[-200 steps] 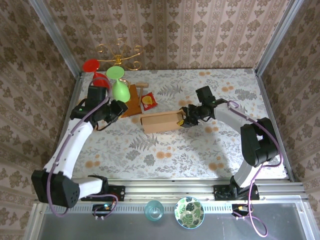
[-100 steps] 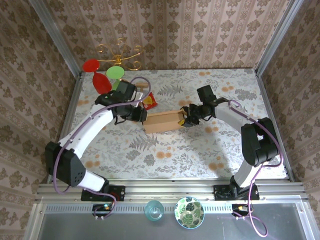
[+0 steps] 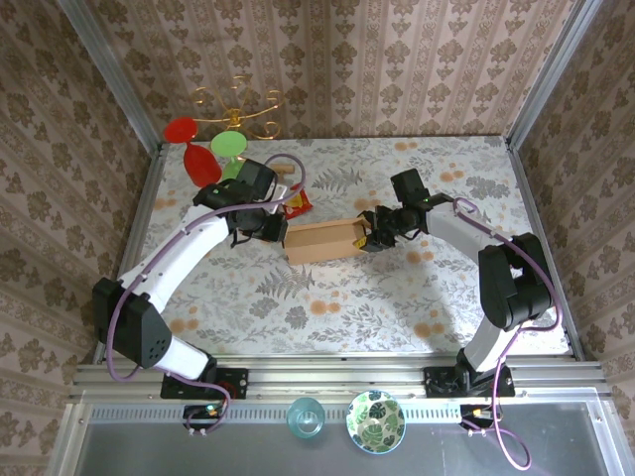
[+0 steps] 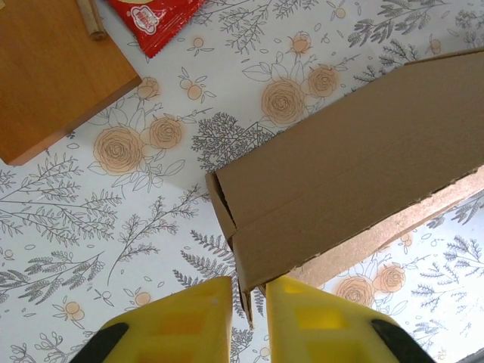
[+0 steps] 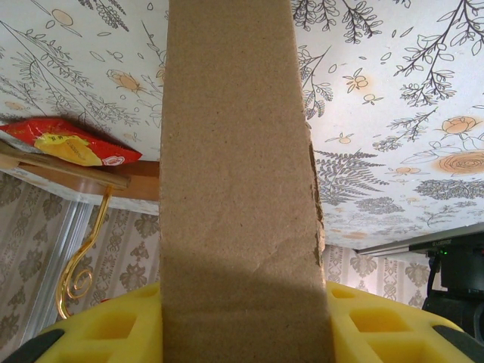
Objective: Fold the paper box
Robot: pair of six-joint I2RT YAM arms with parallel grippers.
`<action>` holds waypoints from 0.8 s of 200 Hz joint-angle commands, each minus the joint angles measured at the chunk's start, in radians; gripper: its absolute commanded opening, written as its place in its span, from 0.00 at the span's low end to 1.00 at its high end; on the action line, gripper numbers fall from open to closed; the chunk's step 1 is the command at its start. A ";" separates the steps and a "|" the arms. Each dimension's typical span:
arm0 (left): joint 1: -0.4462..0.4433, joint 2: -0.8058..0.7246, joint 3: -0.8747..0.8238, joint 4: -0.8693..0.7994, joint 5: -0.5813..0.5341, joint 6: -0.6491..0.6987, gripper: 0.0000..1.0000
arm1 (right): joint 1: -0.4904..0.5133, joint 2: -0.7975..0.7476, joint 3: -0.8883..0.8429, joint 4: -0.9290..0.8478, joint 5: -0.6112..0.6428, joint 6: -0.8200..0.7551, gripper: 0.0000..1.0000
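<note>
The paper box [image 3: 319, 241] is a brown cardboard piece lying mid-table, long side left to right. My right gripper [image 3: 368, 236] is shut on its right end; in the right wrist view the cardboard [image 5: 234, 151] runs up from between the yellow fingers [image 5: 243, 295]. My left gripper [image 3: 281, 231] is at the box's left end. In the left wrist view a thin flap edge of the box [image 4: 355, 174] sticks down into the narrow gap between the yellow fingers [image 4: 249, 291], which are still closing on it.
A wooden board [image 4: 53, 76] and a red snack packet [image 3: 296, 203] lie just behind the box's left end. A red glass [image 3: 182, 131], a green glass [image 3: 228, 145] and a gold candle holder [image 3: 236, 104] stand at the back left. A bowl [image 3: 375, 420] sits below the table's near rail.
My left arm swung right from the table's left side to the box's left end, and its jaws narrowed around the flap. The right arm kept its hold and stayed put.
</note>
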 commanded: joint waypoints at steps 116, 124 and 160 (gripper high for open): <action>-0.020 -0.028 -0.067 0.018 -0.028 -0.073 0.13 | -0.007 0.017 -0.003 0.005 -0.013 0.011 0.40; -0.021 -0.024 -0.067 0.018 -0.025 -0.077 0.13 | -0.008 0.017 -0.002 0.005 -0.013 0.013 0.40; -0.025 -0.021 -0.066 0.036 -0.021 -0.115 0.05 | -0.008 0.020 0.000 0.009 -0.012 0.016 0.40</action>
